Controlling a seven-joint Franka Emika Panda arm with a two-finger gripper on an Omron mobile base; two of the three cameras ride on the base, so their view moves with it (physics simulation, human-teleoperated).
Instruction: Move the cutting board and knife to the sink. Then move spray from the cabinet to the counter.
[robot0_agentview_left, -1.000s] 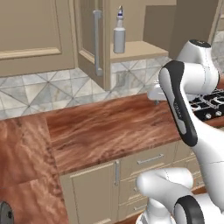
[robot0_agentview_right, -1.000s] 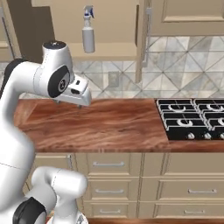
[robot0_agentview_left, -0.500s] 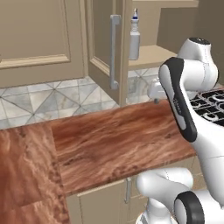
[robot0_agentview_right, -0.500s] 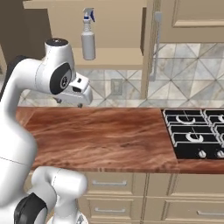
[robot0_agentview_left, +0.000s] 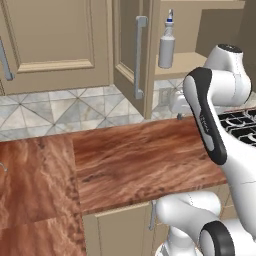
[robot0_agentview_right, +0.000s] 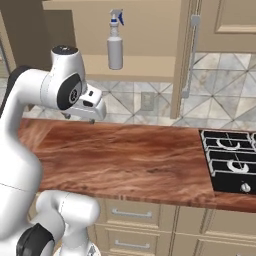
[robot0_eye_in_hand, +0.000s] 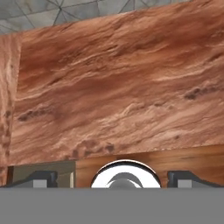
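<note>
My tool (robot0_eye_in_hand: 113, 178) hangs open and empty over the bare desk (robot0_agentview_left: 140, 160). The spray (robot0_agentview_right: 115, 40), top centre, stands in the cabinet (robot0_agentview_right: 150, 65), unfetched. Board and knife seem already moved, though I cannot confirm.

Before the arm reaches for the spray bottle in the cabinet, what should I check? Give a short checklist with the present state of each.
1. Beige cabinet door open: ok.
2. Small pale-grey spray bottle upright on the shelf: ok.
3. Two-finger gripper open and holding nothing: ok.
4. Reddish-brown wooden counter has bare room below the cabinet: ok.
5. Gripper raised to shelf height: not ok, it points down at the counter.
6. Board and knife in sink: cannot tell.
</note>
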